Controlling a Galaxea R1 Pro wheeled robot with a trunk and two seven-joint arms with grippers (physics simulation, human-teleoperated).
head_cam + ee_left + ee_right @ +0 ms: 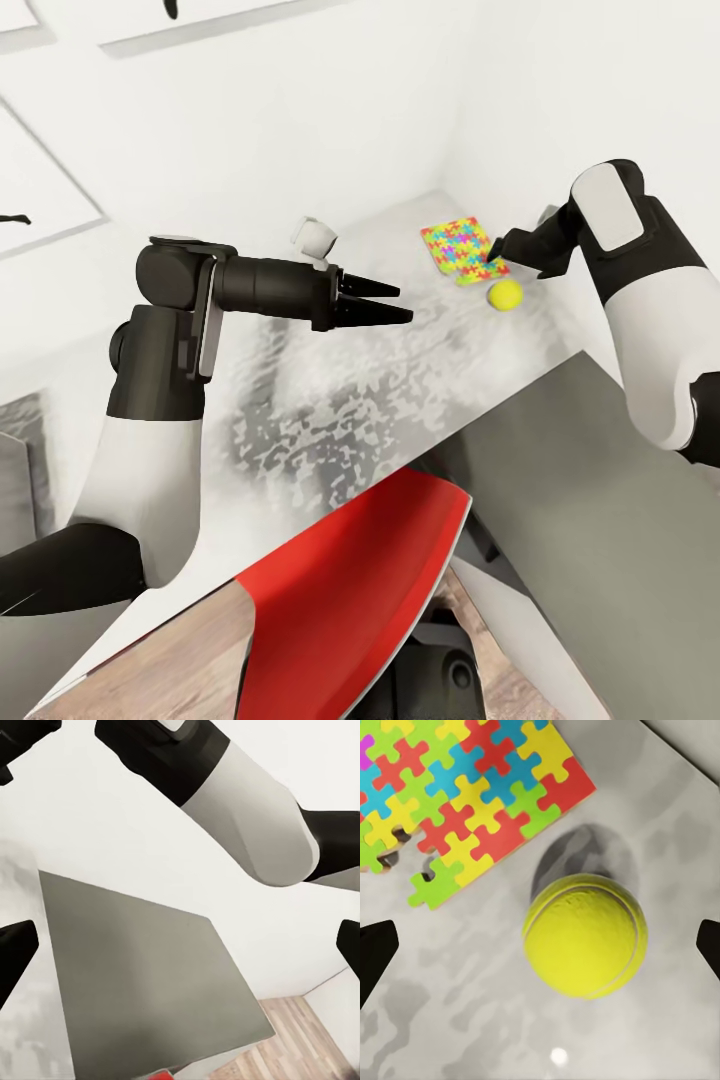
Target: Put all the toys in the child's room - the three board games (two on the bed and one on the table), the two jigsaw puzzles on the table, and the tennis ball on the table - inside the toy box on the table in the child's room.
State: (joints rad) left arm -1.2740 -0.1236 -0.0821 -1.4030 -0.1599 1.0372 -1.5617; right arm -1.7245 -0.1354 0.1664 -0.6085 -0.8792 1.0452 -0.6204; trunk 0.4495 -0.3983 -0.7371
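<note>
On the grey marbled table (330, 400) lies a multicoloured jigsaw puzzle (458, 248), with a yellow tennis ball (505, 293) just beside its near corner. My right gripper (497, 252) hovers over the puzzle's edge, a little above the ball. In the right wrist view the tennis ball (585, 936) rests on the table between the widely spread fingertips (375, 956), untouched, and the puzzle (472, 795) lies beside it. My left gripper (403, 303) is held out level above the table's middle, open and empty.
A small white block (315, 237) sits at the table's back by the wall. A red flat panel (360, 590) rises in front of me below the table edge. A plain grey slab (600, 520) slopes down at right. Wooden floor (300, 1035) lies beyond.
</note>
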